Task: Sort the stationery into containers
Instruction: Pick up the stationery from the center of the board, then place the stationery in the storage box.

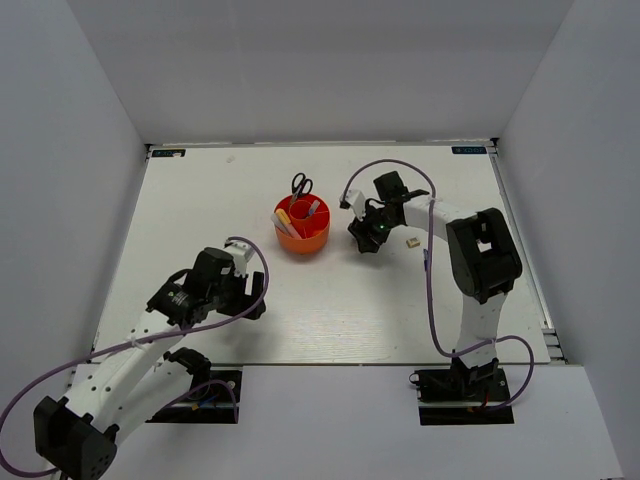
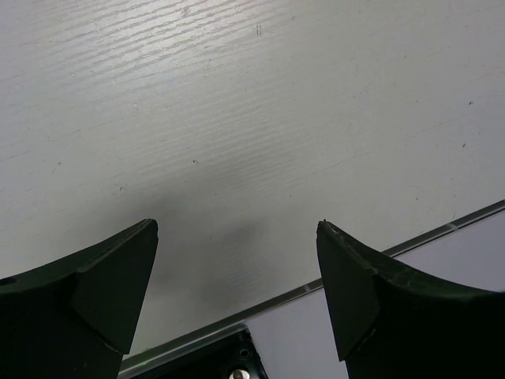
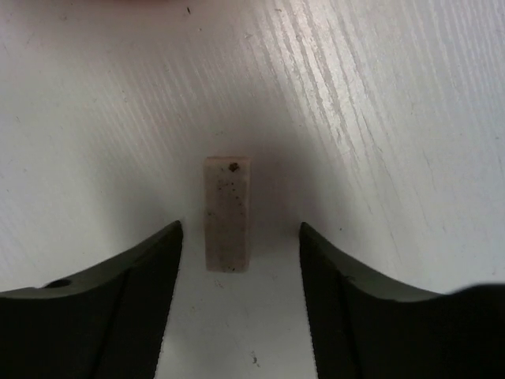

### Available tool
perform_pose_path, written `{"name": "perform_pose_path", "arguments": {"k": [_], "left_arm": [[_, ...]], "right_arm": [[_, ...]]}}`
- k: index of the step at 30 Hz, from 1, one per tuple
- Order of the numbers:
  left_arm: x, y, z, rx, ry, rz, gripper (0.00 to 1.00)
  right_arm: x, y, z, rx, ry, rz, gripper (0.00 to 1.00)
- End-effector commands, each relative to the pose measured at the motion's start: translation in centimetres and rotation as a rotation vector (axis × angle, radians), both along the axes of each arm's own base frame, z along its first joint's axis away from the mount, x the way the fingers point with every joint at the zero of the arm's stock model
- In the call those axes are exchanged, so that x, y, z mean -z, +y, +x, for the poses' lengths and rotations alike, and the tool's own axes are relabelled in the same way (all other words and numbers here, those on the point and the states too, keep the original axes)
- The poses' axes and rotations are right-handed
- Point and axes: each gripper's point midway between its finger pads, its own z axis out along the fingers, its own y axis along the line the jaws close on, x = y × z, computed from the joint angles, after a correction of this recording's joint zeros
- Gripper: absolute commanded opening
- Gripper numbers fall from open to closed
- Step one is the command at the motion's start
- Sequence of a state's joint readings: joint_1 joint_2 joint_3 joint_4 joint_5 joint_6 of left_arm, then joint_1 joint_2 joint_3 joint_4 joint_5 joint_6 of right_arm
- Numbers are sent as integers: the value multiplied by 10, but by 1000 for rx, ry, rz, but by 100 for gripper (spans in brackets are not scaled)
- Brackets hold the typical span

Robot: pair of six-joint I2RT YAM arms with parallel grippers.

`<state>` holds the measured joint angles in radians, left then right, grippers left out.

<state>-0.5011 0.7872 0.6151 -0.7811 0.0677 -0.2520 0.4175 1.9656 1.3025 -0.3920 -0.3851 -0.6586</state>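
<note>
The round orange container [image 1: 302,238] stands mid-table with pink-orange highlighters [image 1: 288,217] inside. Black-handled scissors [image 1: 301,185] show at its far rim. My right gripper [image 1: 371,238] hangs just right of the container, pointing down. In the right wrist view a small grey-white eraser block [image 3: 229,213] lies on the table between the tips of my right gripper [image 3: 241,229], which is open, with a gap on each side of the block. A tiny tan cube [image 1: 409,243] lies right of that gripper. My left gripper [image 2: 237,225] is open and empty over bare table.
White walls enclose the table [image 1: 330,320] on three sides. The left gripper [image 1: 250,297] is raised near the table's front edge [image 2: 394,249], where the left arm's base mount [image 2: 225,359] shows. A purple cable [image 1: 430,290] loops along the right arm.
</note>
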Motion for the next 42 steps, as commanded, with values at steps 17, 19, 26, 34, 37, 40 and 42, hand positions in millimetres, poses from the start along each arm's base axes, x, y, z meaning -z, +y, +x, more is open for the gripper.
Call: {"name": "perform_pose_path", "arguments": {"k": [17, 19, 26, 34, 37, 40, 42], "left_arm": [[-7, 5, 0, -11, -54, -9, 92], [-7, 4, 0, -7, -57, -13, 92], [-9, 3, 0, -1, -57, -16, 92], [-6, 4, 0, -6, -55, -10, 92], [-7, 4, 0, -4, -55, -7, 92], [-7, 5, 1, -5, -54, -5, 92], [-6, 5, 1, -5, -52, -3, 92]], "right_arm": [[-27, -22, -18, -53, -45, -203, 0], [-66, -14, -7, -57, -131, -170, 0], [-152, 21, 11, -195, -309, -120, 0], [-173, 60, 48, -338, -675, -248, 0], [-180, 63, 60, -344, -777, -318, 0], [-182, 64, 66, -358, -845, -364, 0], [-185, 67, 67, -381, -885, -377, 0]]}}
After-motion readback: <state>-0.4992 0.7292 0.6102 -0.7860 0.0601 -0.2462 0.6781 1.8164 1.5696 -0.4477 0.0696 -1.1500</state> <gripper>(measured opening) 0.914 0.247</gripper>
